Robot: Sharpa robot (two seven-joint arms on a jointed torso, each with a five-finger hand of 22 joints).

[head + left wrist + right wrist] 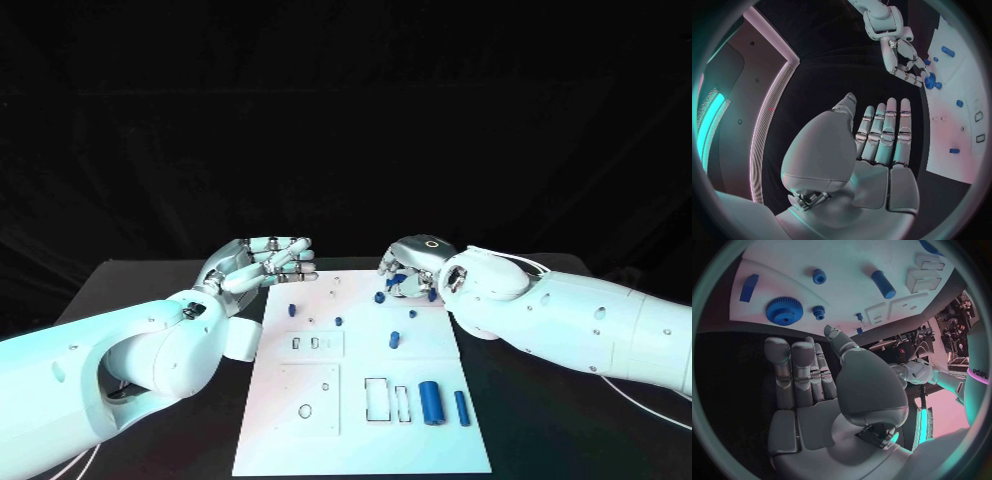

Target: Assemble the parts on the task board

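The white task board [361, 430] lies in the middle of the black table. On it are blue parts: a thick cylinder [430, 402], a thin rod [462, 408], a short peg [394, 340] and a large gear [381, 297] at the far end. My right hand [408, 265] hovers just over the gear [784, 310], fingers bent, holding nothing. A small gear [819, 312] sits beside the large one. My left hand [267, 262] is raised off the board's far left corner, its fingers [882, 132] stretched out with nothing in them.
Further small blue pieces [291, 308] dot the board's far half, and a blue block [749, 287] lies near the gear. Rectangular slots [376, 398] and a round hole [306, 410] are cut in the near half. Black table [548, 440] flanks the board.
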